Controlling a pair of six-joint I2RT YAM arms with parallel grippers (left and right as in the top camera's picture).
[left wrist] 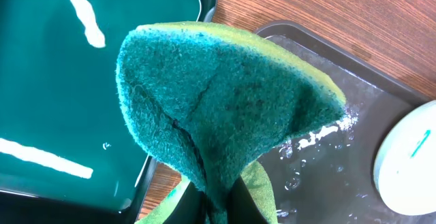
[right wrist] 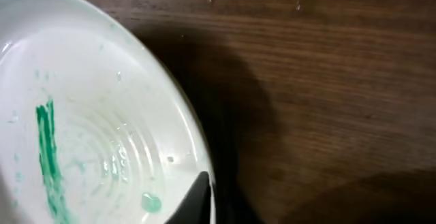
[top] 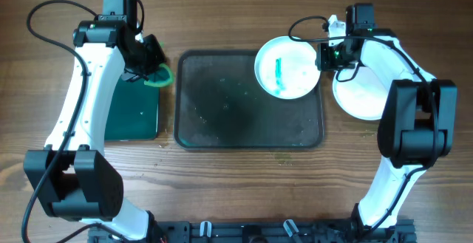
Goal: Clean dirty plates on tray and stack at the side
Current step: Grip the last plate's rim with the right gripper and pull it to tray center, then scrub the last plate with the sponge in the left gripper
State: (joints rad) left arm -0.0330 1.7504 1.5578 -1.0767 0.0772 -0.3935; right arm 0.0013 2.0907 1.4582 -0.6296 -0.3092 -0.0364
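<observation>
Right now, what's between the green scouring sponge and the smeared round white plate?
Nothing but the wet, bare surface of the dark grey rectangular tray separates the green scouring sponge from the smeared round white plate; overhead view shows it.

Plate (top: 292, 69) over tray (top: 222, 117) far-right corner; second plate (top: 355, 100) right; smaller tray (top: 137, 117) left.

2 white arms (top: 81, 95), blk joints (top: 77, 191), cables (top: 55, 7).

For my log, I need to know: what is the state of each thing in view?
Held plate: smeared teal, gripped at rim by right gripper.
Side plate: on table, visible part clean.
Sponge: folded, clamped in left gripper.
Grey tray: wet, speckled.
Green tray: glossy.
</observation>
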